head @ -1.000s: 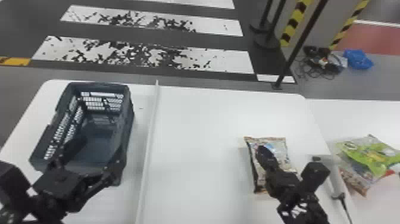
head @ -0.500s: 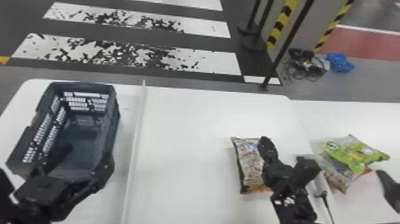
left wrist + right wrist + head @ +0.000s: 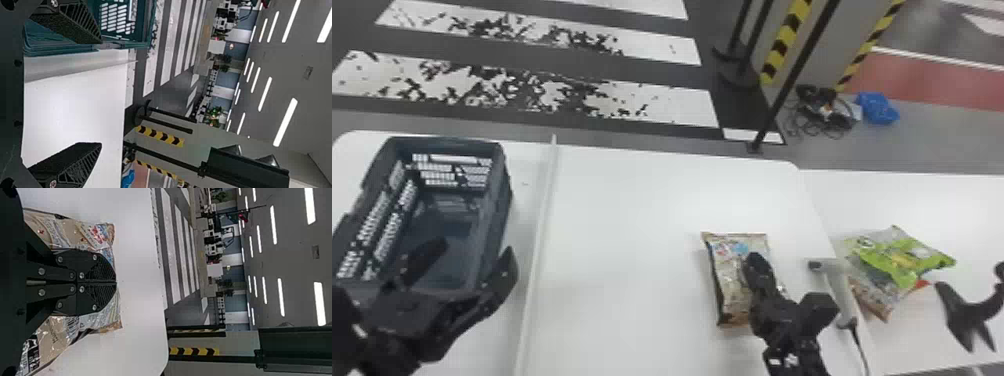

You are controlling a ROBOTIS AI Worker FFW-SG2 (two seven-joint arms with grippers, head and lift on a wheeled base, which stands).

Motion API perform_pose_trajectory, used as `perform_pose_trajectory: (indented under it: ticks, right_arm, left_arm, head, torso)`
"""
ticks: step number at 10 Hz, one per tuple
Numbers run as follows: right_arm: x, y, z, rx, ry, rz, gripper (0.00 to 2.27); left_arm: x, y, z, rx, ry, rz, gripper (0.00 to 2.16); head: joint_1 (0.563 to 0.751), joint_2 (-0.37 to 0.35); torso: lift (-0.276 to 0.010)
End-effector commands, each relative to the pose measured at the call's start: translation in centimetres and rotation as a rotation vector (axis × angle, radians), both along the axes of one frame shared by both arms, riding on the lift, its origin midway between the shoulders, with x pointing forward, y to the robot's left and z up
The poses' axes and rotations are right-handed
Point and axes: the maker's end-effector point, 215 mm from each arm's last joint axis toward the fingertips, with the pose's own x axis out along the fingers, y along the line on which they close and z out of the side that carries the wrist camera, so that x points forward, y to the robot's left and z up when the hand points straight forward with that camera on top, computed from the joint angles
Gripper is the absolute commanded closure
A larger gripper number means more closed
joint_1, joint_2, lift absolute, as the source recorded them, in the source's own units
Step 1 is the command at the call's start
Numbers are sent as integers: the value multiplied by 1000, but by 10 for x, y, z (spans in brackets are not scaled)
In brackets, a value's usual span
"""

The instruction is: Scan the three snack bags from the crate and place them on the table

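One snack bag (image 3: pixel 727 275), table's (image 3: pixel 632 250) near right, long axis near-to-far, directly beneath right gripper (image 3: pixel 116 282), closed, any pinched film indeterminable; left gripper (image 3: pixel 101 93), spread wide, farther off, by the crate (image 3: pixel 504 175).

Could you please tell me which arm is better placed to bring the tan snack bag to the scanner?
Probably right: the right pincer is at the bag, near the scanner; the left pincer is at the crate.

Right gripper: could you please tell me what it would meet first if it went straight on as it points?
Probably nothing near, out over the snack bag and the table's far edge; height is unclear, so the right gripper might brush the bag's far end first.
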Motion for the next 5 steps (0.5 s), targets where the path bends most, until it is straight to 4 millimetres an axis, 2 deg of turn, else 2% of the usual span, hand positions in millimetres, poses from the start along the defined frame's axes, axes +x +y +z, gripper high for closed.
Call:
perform_pose_trajectory:
  ticks: [1,2,5]
  right_arm:
    - [-6,-6,-13,-1,18,-14,1865]
    - [-13,-9,-17,-8,19,-26,1865]
    - [-28,-13,-22,-16,21,-79,1865]
  left_arm:
    - [1,-8,5,-7,-41,-8,66]
    - [0,-15,10,-10,-64,-18,66]
    - [2,-12,17,-11,-114,-18,66]
  head:
    - [695,-238]
    - [695,-251]
    - [695,-285]
  torso:
    - [-36]
    - [-36]
    - [-36]
